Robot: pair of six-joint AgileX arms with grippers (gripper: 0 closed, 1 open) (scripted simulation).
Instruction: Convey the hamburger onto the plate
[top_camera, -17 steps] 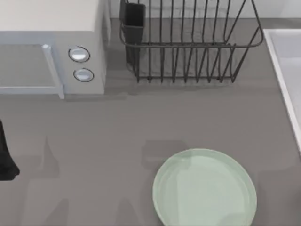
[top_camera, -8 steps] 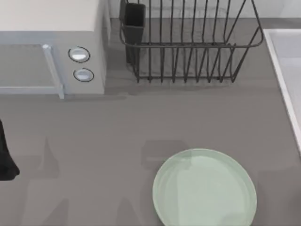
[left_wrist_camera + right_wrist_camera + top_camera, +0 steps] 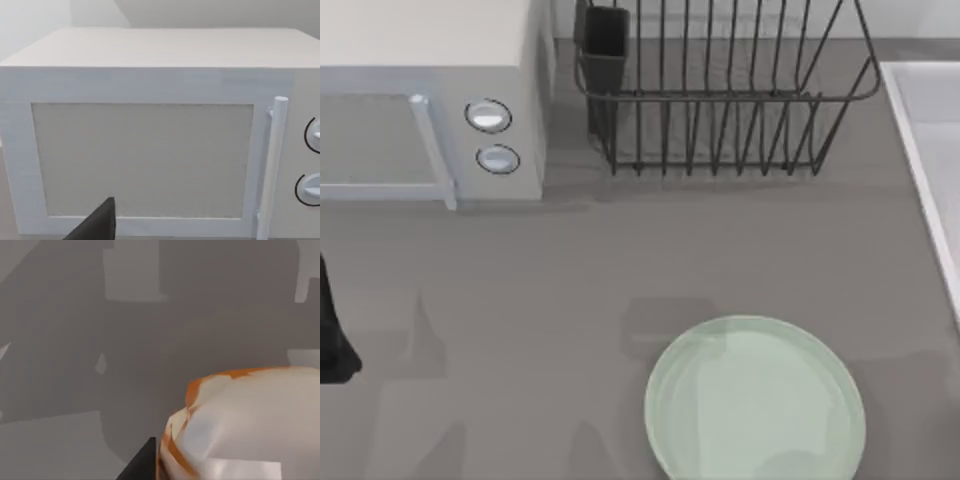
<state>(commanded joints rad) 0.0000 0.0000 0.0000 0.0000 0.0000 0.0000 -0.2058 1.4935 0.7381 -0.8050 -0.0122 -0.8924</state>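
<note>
The plate (image 3: pixel 755 398) lies bare on the table (image 3: pixel 520 290), so the hamburger (image 3: pixel 245 425) is not yet delivered. In the right wrist view the hamburger sits very close under the right gripper (image 3: pixel 142 465), just beside one dark fingertip, with grey table surface below and beyond it. It looks carried, but I cannot tell if the fingers are closed on it (the second finger is hidden). What is left, as I judge: bring it above the plate, lower it and release.

The left gripper (image 3: pixel 97 224) stays parked at the table's left edge, directly facing the microwave (image 3: pixel 150 145) door; its opening I also cannot tell. The wire dish rack (image 3: pixel 720 90) stands far behind the plate, and a white sink edge (image 3: pixel 920 150) runs along the right. Nothing stands in the way of the plate
</note>
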